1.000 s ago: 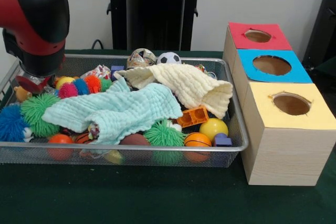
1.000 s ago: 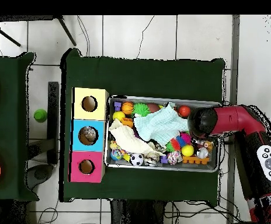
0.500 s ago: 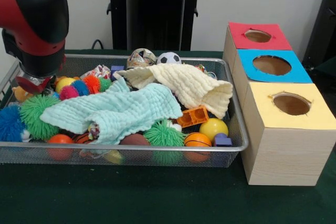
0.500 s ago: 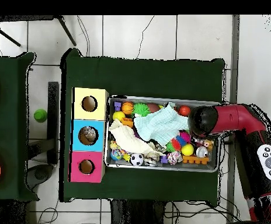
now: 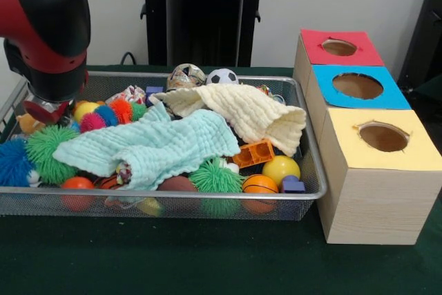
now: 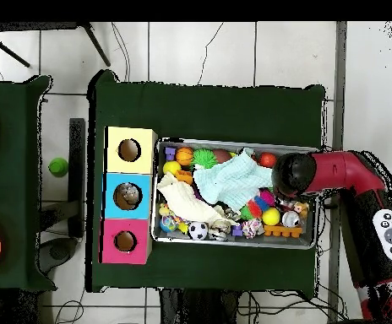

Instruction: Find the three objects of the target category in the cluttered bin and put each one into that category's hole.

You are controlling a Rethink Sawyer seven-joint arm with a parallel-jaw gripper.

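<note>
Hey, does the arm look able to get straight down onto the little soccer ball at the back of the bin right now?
Probably yes. The soccer ball lies uncovered against the bin's back rim, beside the cream cloth rather than under it. The arm hangs over the bin's opposite end, so it would have to travel across.

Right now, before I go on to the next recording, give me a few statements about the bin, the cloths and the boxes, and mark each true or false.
1. The mint cloth lies over toys in the mesh bin. True.
2. The three boxes stand in a row beside the bin, with the yellow-topped box nearest the front camera. True.
3. The soccer ball sits inside the blue-topped box. False: it lies in the bin, at its far edge.
4. The arm hovers over the boxes. False: it is over the bin's opposite end.
5. The cream cloth hangs out onto the table. False: it stays within the bin.
</note>
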